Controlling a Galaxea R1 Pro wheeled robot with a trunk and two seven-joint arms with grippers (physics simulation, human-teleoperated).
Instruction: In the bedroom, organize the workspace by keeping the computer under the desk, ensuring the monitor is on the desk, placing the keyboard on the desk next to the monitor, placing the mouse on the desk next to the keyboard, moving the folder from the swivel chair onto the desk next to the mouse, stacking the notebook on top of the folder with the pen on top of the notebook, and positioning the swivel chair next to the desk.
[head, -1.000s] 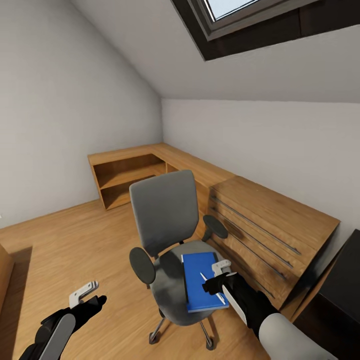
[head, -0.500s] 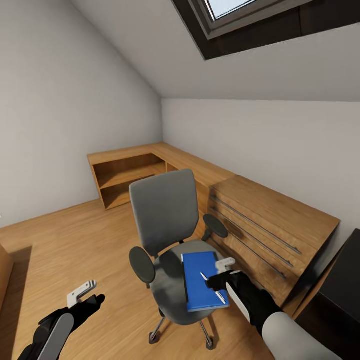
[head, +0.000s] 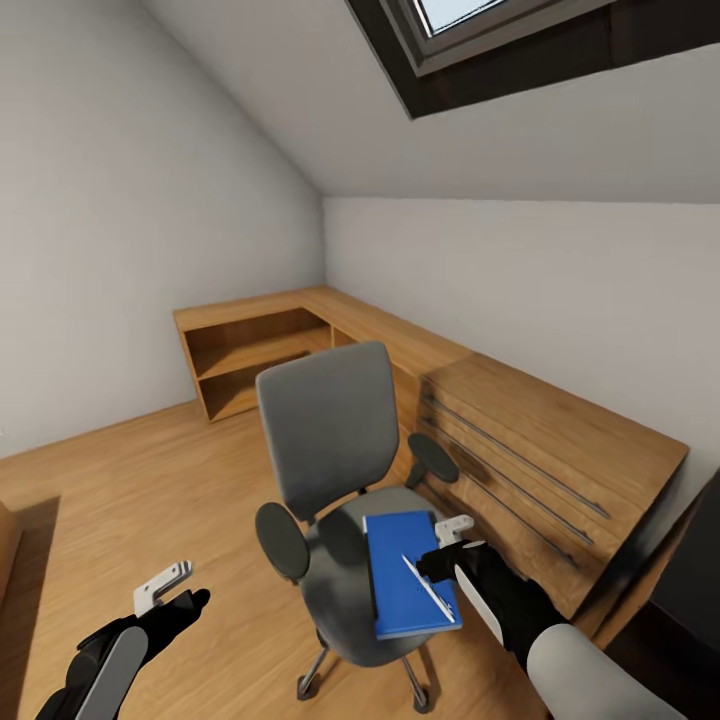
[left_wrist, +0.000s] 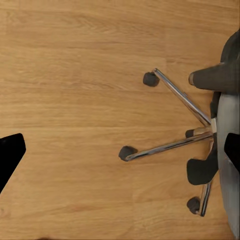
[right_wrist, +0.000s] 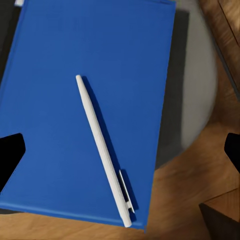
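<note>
The grey swivel chair (head: 325, 425) stands on the oak floor of the bedroom. On its seat lies the blue folder (head: 400, 570) with the white pen (head: 428, 590) on top. My right gripper (head: 447, 543) hovers open over the folder's right edge. In the right wrist view the folder (right_wrist: 60, 125) and pen (right_wrist: 101, 145) lie just below the right gripper (right_wrist: 122, 152). A dark strip runs along the folder's edge; I cannot tell what it is. My left gripper (head: 170, 590) hangs open left of the chair, above its chrome base (left_wrist: 170, 145). Notebook, keyboard, mouse, monitor and computer are out of view.
Low oak cabinets (head: 540, 450) run along the right wall close behind the chair, joining an open oak shelf unit (head: 250, 355) in the corner. A black surface (head: 700, 570) at the right edge looks like the desk. Oak floor (head: 150, 490) stretches out to the left.
My right gripper has turned and shifted slightly right over the folder. The head view has shifted a little. The left arm has barely moved.
</note>
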